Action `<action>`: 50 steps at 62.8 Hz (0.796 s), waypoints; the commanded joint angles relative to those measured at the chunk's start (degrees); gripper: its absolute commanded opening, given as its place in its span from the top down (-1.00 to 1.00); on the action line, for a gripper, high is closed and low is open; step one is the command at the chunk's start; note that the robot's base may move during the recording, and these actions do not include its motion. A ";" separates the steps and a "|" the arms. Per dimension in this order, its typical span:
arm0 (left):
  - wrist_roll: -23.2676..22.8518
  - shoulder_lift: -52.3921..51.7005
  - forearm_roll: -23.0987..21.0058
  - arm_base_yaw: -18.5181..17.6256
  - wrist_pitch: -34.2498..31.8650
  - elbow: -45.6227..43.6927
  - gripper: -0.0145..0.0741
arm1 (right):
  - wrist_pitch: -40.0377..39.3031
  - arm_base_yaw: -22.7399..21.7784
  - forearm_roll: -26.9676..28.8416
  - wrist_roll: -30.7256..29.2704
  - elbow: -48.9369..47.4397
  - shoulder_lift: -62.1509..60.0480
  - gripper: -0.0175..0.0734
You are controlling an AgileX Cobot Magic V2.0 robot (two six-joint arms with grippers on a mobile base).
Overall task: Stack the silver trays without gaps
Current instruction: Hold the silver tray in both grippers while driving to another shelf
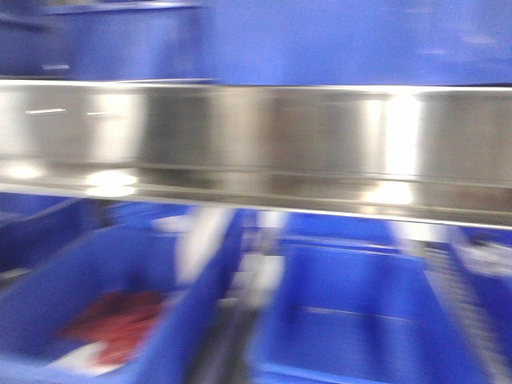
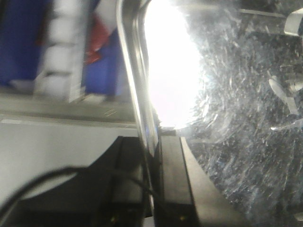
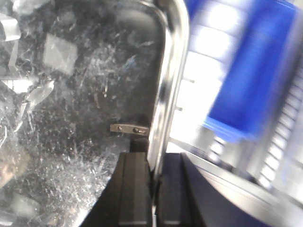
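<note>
The left jaws are closed narrowly on the thin rim of a silver tray (image 2: 236,118), the rim running from 6 to 12 o'clock. The right jaws are clamped likewise on a rim (image 3: 167,71). This two-sided hold is judged to level the tray for gapless seating. Beyond, at 2 o'clock, blue bins (image 3: 246,71) are seen.
</note>
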 commanded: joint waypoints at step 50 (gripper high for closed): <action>1.74 -2.16 2.87 -0.19 2.92 -1.40 0.78 | -2.47 -0.08 -2.54 -1.16 -2.32 -2.38 0.49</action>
